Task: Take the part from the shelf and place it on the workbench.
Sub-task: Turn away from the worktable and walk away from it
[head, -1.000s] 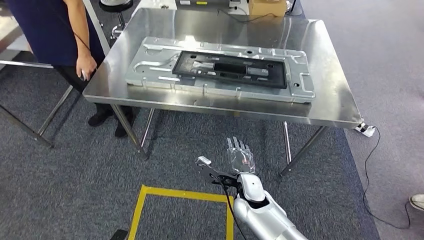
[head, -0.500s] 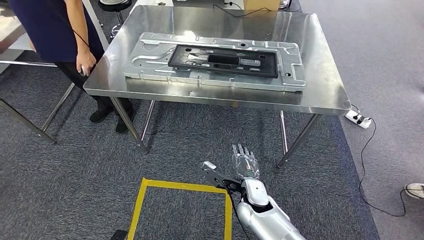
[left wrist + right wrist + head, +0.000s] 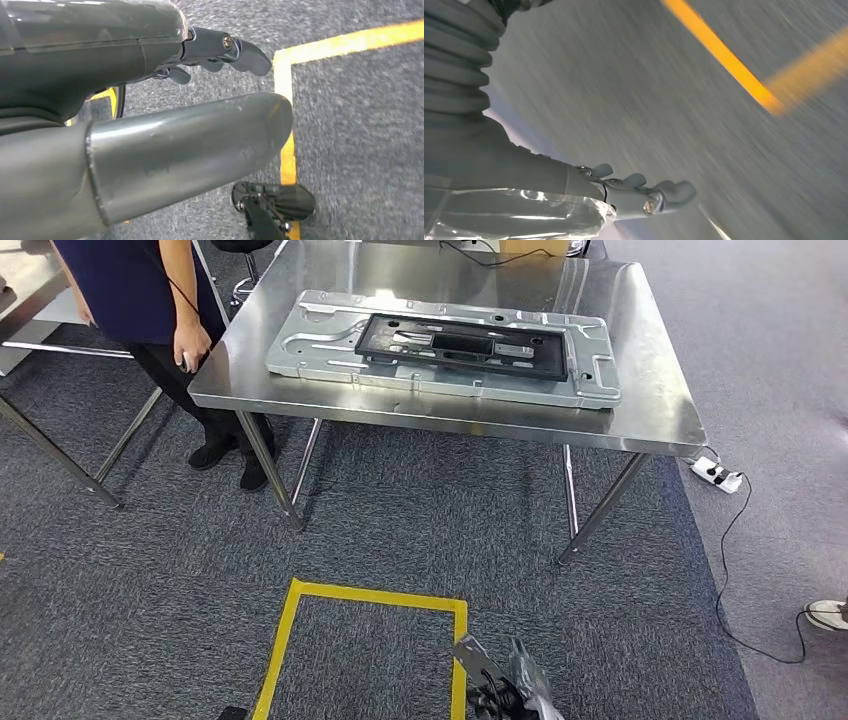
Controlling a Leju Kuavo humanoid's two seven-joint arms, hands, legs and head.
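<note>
- Here, the part (image 3: 445, 348), a grey metal panel with a black insert, is seen lying flat on the steel tabletop (image 3: 650, 400).
- The right hand (image 3: 520, 685) is held low over the carpet, well short of the tabletop, fingers (image 3: 664, 195) apart and empty.
- The left hand (image 3: 150, 100) is shown with fingers spread, nothing held.
- A person (image 3: 150, 290) is pictured beside the tabletop.

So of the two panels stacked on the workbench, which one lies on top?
The black plastic frame lies on top, inside the outline of the larger silver metal plate, which rests directly on the steel workbench.
</note>
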